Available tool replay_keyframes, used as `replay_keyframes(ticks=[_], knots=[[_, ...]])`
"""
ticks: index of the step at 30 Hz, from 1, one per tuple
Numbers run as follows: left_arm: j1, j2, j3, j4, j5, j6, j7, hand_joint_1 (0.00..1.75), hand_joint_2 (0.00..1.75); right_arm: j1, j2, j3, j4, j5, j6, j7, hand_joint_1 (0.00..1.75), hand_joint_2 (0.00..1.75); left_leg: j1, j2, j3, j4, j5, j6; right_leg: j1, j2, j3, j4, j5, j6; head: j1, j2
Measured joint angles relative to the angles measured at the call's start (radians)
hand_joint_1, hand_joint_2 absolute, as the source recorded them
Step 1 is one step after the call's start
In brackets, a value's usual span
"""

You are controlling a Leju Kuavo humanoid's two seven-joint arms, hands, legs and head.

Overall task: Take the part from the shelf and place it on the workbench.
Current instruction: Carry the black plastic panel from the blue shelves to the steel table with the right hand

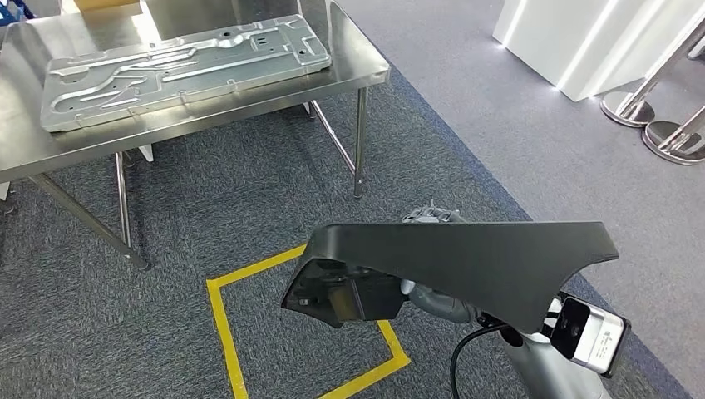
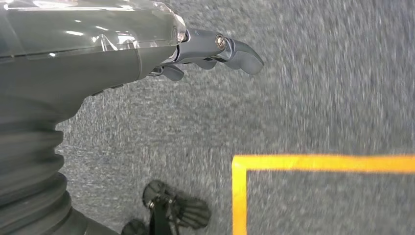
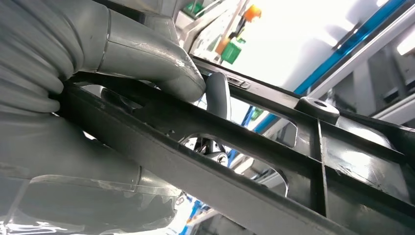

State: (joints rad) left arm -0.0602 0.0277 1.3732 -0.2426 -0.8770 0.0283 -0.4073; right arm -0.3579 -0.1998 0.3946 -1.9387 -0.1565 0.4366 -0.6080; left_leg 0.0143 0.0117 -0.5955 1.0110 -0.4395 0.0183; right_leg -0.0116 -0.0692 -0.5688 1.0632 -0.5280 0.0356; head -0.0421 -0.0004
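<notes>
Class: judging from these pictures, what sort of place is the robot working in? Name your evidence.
Probably a factory demonstration area or showroom: a steel workbench carrying a stamped metal panel, a yellow tape square marked on grey carpet, and stanchion bases beside a lit white counter.

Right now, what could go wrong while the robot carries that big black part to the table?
The part is long and the right hand grips it near the middle, but it might tip or slip from the fingers. The table already holds a metal plate, leaving little bare space, so the part could bump it or hang over the edge. The left hand hangs free, not helping.
</notes>
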Motion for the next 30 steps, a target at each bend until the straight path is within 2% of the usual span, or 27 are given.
replay_keyframes(ticks=[1,2,3,4,5,6,7,9,10,11,12,13,14,15,16,17,18,19,20,21,22,23,24,25,28,29,30], knots=[[-0.002,0.0,0.0,0.0,-0.003,0.002,0.0,0.0,1.75,0.0,0.0,0.0,-0.001,0.001,0.0,0.0,1.75,1.75,0.0,-0.011,-0.001,0.0,0.001,0.004,-0.003,0.034,-0.028,0.061,-0.032,0.002,0.0,0.0],[-0.004,0.0,0.001,0.0,-0.005,0.003,0.0,0.0,1.75,0.001,0.001,0.0,-0.001,0.002,0.0,0.001,1.75,1.75,0.0,-0.024,-0.002,0.0,0.002,0.007,-0.003,0.054,-0.065,0.134,-0.065,0.002,0.0,0.0],[-0.006,0.0,0.001,0.0,-0.005,0.003,0.0,0.0,1.75,0.001,0.001,0.0,-0.002,0.002,0.0,0.001,1.75,1.75,-0.001,-0.038,-0.002,0.001,0.003,0.008,-0.003,0.062,-0.098,0.198,-0.086,0.002,0.0,0.0],[-0.005,0.0,0.001,0.0,-0.006,0.003,0.0,0.0,1.75,0.002,0.001,0.0,-0.001,0.003,0.0,0.002,1.75,1.75,-0.002,-0.053,-0.003,0.002,0.003,0.009,-0.002,0.065,-0.118,0.231,-0.088,0.001,0.0,0.0],[-0.005,-0.001,0.001,0.0,-0.007,0.003,0.0,0.0,1.75,0.002,0.001,0.0,-0.001,0.003,0.0,0.002,1.75,1.75,-0.003,-0.068,-0.003,0.003,0.003,0.009,-0.002,0.067,-0.119,0.226,-0.069,-0.002,0.0,0.0],[-0.004,-0.001,0.001,0.0,-0.01,0.005,0.001,0.0,1.75,0.002,0.001,0.0,-0.002,0.003,0.0,0.003,1.75,1.75,-0.003,-0.084,-0.002,0.005,0.003,0.008,-0.002,0.073,-0.1,0.177,-0.033,-0.006,0.0,0.0],[-0.003,-0.001,0.001,0.0,-0.015,0.007,0.002,0.0,1.75,0.001,0.001,0.0,-0.002,0.003,0.0,0.004,1.75,1.75,-0.003,-0.098,-0.003,0.006,0.003,0.008,-0.002,0.091,-0.069,0.105,0.008,-0.012,0.0,0.0],[-0.004,-0.003,0.001,0.0,-0.026,0.013,0.006,0.0,1.75,0.0,0.001,0.0,-0.003,0.001,0.0,0.005,1.75,1.75,-0.003,-0.124,-0.008,0.009,0.005,0.001,-0.002,0.135,-0.017,-0.017,0.056,-0.021,0.0,0.0],[-0.004,-0.004,0.001,0.0,-0.03,0.016,0.009,0.0,1.75,-0.001,0.002,0.0,-0.003,0.0,0.0,0.006,1.75,1.75,0.0,-0.136,-0.012,0.008,0.007,-0.005,-0.001,0.148,-0.007,-0.043,0.061,-0.023,0.0,0.0],[-0.003,-0.004,0.001,0.0,-0.033,0.018,0.012,0.0,1.75,-0.001,0.004,0.001,-0.004,-0.002,0.0,0.006,1.75,1.75,0.002,-0.147,-0.016,0.007,0.01,-0.013,0.0,0.146,-0.005,-0.049,0.058,-0.024,0.0,0.0],[0.0,-0.004,0.0,0.0,-0.035,0.02,0.016,0.0,1.75,-0.001,0.006,0.001,-0.004,-0.006,0.0,0.005,1.75,1.75,0.003,-0.159,-0.019,0.003,0.012,-0.021,0.001,0.134,-0.004,-0.054,0.061,-0.027,0.0,0.0],[0.002,-0.005,0.0,0.0,-0.035,0.019,0.018,0.0,1.75,-0.001,0.009,0.002,-0.004,-0.011,0.001,0.004,1.75,1.75,0.003,-0.154,-0.02,0.004,0.012,-0.026,0.0,0.122,0.001,-0.062,0.064,-0.033,0.0,0.0],[0.004,-0.005,0.0,0.0,-0.034,0.017,0.02,0.0,1.75,-0.001,0.013,0.002,-0.004,-0.019,0.003,0.002,1.75,1.75,0.002,-0.133,-0.027,0.017,0.002,-0.031,-0.002,0.111,0.005,-0.07,0.068,-0.039,0.0,0.0],[0.003,-0.005,0.0,0.0,-0.03,0.012,0.021,0.0,1.75,-0.001,0.016,0.002,-0.004,-0.028,0.007,-0.001,1.75,1.75,-0.001,-0.102,-0.041,0.049,-0.019,-0.034,-0.004,0.098,0.01,-0.078,0.071,-0.045,0.0,0.0],[0.0,-0.005,0.001,0.001,-0.027,0.006,0.021,0.0,1.75,0.0,0.02,0.002,-0.004,-0.037,0.01,-0.004,1.75,1.75,-0.001,-0.065,-0.064,0.104,-0.051,-0.036,-0.003,0.086,0.012,-0.082,0.073,-0.048,0.0,0.0],[-0.003,-0.004,0.001,0.0,-0.023,-0.001,0.021,0.0,1.75,0.001,0.023,0.003,-0.004,-0.043,0.013,-0.005,1.75,1.75,0.0,-0.041,-0.095,0.171,-0.086,-0.04,-0.002,0.075,0.013,-0.083,0.073,-0.051,0.0,0.0],[-0.005,-0.004,0.001,0.0,-0.021,-0.01,0.021,0.0,1.75,0.002,0.025,0.003,-0.003,-0.047,0.015,-0.006,1.75,1.75,0.002,-0.03,-0.123,0.234,-0.112,-0.045,-0.001,0.065,0.012,-0.083,0.072,-0.051,0.0,0.0],[-0.005,-0.004,0.001,0.0,-0.021,-0.018,0.02,0.0,1.75,0.003,0.028,0.003,-0.003,-0.049,0.015,-0.007,1.75,1.75,0.005,-0.024,-0.14,0.274,-0.123,-0.049,-0.001,0.057,0.012,-0.082,0.071,-0.051,0.0,0.0],[-0.004,-0.004,0.001,0.0,-0.021,-0.026,0.019,0.0,1.75,0.004,0.03,0.003,-0.003,-0.049,0.016,-0.007,1.75,1.75,0.008,-0.022,-0.138,0.276,-0.115,-0.053,-0.001,0.051,0.012,-0.081,0.069,-0.05,0.0,0.0],[-0.002,-0.004,0.001,0.0,-0.021,-0.032,0.017,0.0,1.75,0.005,0.032,0.003,-0.003,-0.05,0.016,-0.007,1.75,1.75,0.01,-0.019,-0.114,0.237,-0.089,-0.055,-0.002,0.047,0.013,-0.079,0.066,-0.047,0.0,0.0],[-0.001,-0.003,0.001,0.0,-0.022,-0.037,0.014,0.0,1.75,0.005,0.033,0.003,-0.003,-0.05,0.016,-0.007,1.75,1.75,0.012,-0.015,-0.074,0.167,-0.057,-0.055,-0.002,0.044,0.014,-0.077,0.061,-0.043,0.0,0.0],[-0.001,-0.002,0.001,0.0,-0.022,-0.04,0.012,0.0,1.75,0.006,0.034,0.003,-0.004,-0.05,0.016,-0.007,1.75,1.75,0.011,-0.01,-0.033,0.094,-0.038,-0.052,-0.001,0.041,0.016,-0.074,0.055,-0.038,0.0,0.0],[-0.002,-0.001,0.001,0.0,-0.024,-0.044,0.009,0.0,1.75,0.006,0.035,0.003,-0.004,-0.05,0.016,-0.007,1.75,1.75,0.009,-0.006,0.0,0.037,-0.029,-0.047,0.0,0.038,0.018,-0.072,0.049,-0.032,0.0,0.0],[-0.002,0.0,0.001,0.0,-0.026,-0.047,0.007,0.0,1.75,0.007,0.036,0.002,-0.005,-0.049,0.016,-0.007,1.75,1.75,0.007,-0.003,0.018,0.004,-0.031,-0.04,0.001,0.036,0.021,-0.072,0.044,-0.026,0.0,0.0],[0.002,0.001,0.0,0.0,-0.031,-0.051,0.002,0.0,1.75,0.009,0.036,0.001,-0.006,-0.049,0.016,-0.01,1.75,1.75,0.006,-0.008,0.036,-0.011,-0.045,-0.015,0.0,0.037,0.032,-0.057,0.045,-0.005,0.0,0.0],[0.003,0.002,0.0,0.0,-0.032,-0.051,0.001,0.0,1.75,0.01,0.036,0.0,-0.006,-0.049,0.016,-0.012,1.75,1.75,0.007,-0.011,0.047,-0.013,-0.047,-0.007,-0.002,0.041,0.029,-0.039,0.042,0.0,0.0,0.0],[0.003,0.002,0.0,0.0,-0.032,-0.051,0.001,0.0,1.75,0.01,0.036,-0.002,-0.006,-0.049,0.016,-0.014,1.75,1.75,0.007,-0.013,0.059,-0.014,-0.05,-0.001,-0.004,0.047,0.012,-0.006,0.03,0.002,0.0,0.0]])
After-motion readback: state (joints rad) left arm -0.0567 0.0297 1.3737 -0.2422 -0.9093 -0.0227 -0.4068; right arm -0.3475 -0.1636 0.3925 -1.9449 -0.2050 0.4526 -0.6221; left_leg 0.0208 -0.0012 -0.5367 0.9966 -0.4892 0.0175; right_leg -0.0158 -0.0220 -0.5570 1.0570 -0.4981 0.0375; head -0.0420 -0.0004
